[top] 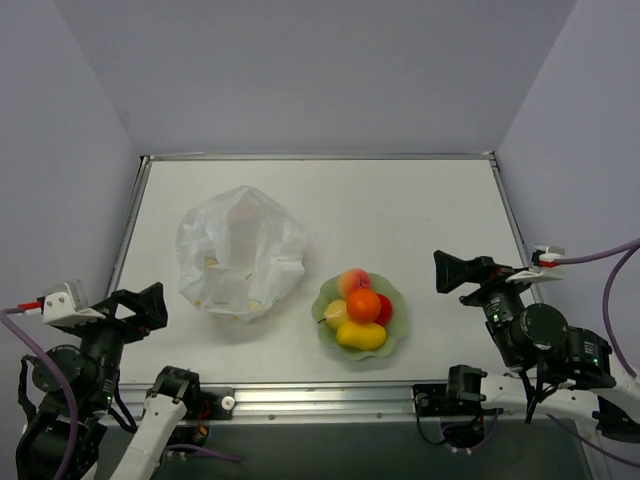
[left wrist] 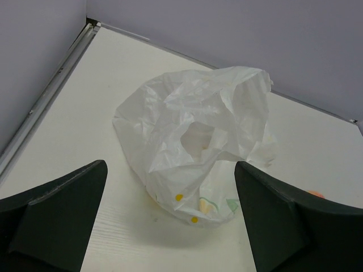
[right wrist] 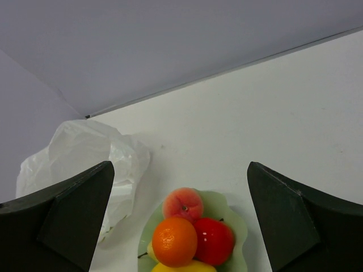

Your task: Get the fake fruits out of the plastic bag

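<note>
A white table [top: 420, 200], edged by a metal rail [top: 320, 157], stands inside plain lavender walls [top: 300, 70]. Toward the table's near edge a green plate [top: 399, 318] carries all five fruits. The peach [top: 353, 283] is at the plate's far side and the orange [top: 363, 304] at its centre. The red ball [top: 384, 310] is on the plate's right, the pear [top: 335, 313] on its left, and the long yellow fruit [top: 361, 335] by its near rim. The bag [top: 240, 255] lies crumpled on the bare tabletop just left of the plate, not touching it. Small yellow and green marks show through the bag's near edge, and whether anything is inside cannot be told. The left gripper [top: 152, 308] hangs well left of the plate, beyond the bag, jaws spread wide and grasping nothing. The right gripper [top: 445, 272] sits right of the plate, facing it, jaws likewise wide and empty.
</note>
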`<state>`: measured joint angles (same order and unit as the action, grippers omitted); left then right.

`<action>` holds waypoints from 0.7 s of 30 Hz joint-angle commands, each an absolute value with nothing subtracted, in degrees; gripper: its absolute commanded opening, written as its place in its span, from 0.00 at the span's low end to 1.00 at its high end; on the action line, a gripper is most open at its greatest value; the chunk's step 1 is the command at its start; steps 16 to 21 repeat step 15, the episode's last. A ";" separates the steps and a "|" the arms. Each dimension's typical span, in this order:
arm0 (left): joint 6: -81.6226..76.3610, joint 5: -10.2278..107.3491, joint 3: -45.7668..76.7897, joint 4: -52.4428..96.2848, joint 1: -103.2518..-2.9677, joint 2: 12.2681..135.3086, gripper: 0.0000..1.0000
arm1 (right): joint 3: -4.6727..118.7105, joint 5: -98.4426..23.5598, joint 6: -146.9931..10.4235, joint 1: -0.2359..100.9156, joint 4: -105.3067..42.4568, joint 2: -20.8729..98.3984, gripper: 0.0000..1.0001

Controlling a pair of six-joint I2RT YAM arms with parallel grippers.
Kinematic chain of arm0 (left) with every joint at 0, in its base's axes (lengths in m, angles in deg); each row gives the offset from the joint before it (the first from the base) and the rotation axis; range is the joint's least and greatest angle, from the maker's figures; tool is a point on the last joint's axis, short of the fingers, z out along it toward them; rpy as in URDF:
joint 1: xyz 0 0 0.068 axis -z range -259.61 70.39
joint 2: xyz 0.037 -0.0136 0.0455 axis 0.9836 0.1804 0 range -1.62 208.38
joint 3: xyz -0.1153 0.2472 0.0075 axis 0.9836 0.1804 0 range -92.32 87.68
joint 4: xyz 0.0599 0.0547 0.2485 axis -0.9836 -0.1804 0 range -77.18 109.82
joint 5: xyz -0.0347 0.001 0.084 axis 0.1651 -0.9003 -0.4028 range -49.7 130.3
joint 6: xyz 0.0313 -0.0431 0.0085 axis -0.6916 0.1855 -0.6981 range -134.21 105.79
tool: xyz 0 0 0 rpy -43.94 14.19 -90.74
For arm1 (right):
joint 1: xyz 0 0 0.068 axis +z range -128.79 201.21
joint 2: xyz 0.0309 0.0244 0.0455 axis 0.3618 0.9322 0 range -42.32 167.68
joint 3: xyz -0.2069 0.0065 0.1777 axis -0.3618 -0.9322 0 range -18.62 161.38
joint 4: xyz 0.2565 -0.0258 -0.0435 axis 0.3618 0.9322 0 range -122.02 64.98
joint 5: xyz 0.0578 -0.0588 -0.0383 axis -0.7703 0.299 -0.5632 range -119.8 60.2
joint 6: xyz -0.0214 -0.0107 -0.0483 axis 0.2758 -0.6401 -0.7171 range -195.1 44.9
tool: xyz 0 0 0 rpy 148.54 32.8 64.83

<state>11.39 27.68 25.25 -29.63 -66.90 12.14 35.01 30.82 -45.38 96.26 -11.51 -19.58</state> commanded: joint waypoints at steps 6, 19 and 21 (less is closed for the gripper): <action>9.26 31.69 26.77 -28.70 -66.51 9.72 0.94 | 33.94 37.43 -42.05 96.10 -7.06 -25.52 1.00; 10.92 33.62 29.49 -25.28 -66.43 7.70 0.94 | 31.57 37.17 -41.97 96.71 -7.06 -37.48 1.00; 10.92 33.62 29.49 -25.28 -66.43 7.70 0.94 | 31.57 37.17 -41.97 96.71 -7.06 -37.48 1.00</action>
